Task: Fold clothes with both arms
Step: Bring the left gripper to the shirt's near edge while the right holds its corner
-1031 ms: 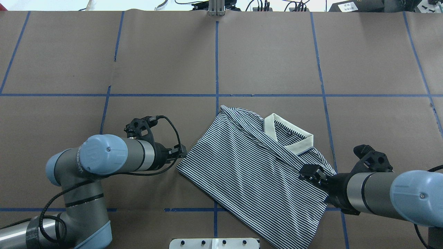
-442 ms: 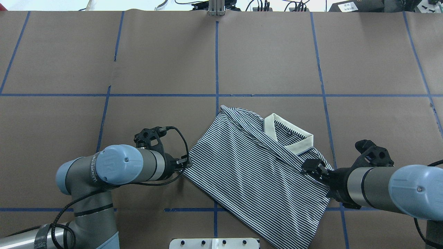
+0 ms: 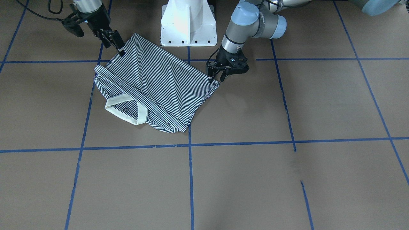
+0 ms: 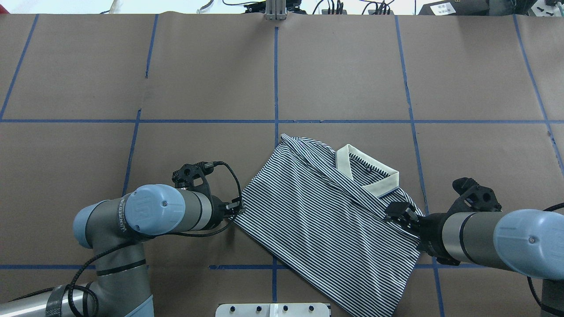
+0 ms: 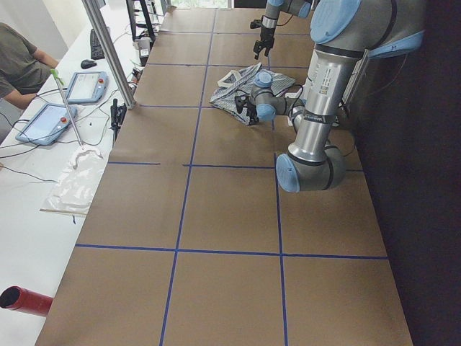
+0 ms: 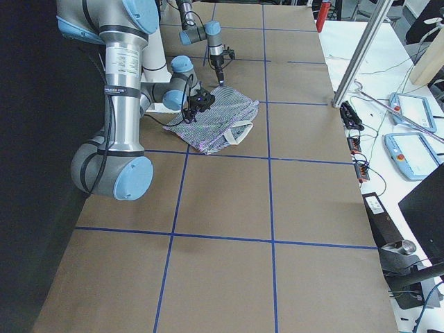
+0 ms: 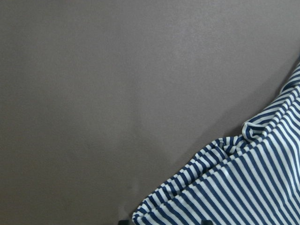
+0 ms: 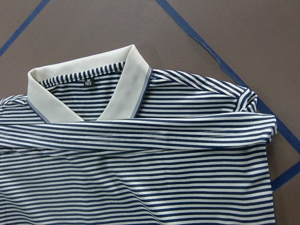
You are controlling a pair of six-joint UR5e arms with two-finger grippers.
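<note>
The part-folded shirt (image 4: 326, 220) lies flat on the counter (image 4: 198, 79) near the robot, with the left hand (image 3: 216, 77) spread astride its left corner, seemingly to pinch it, and the right hand (image 4: 396, 213) open above its right edge.

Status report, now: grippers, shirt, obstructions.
Left gripper open, astride polo shirt's corner. Right gripper above opposite edge, jaws open. Shirt partly folded, lying flat. White pedestal base close by, not touching.
</note>
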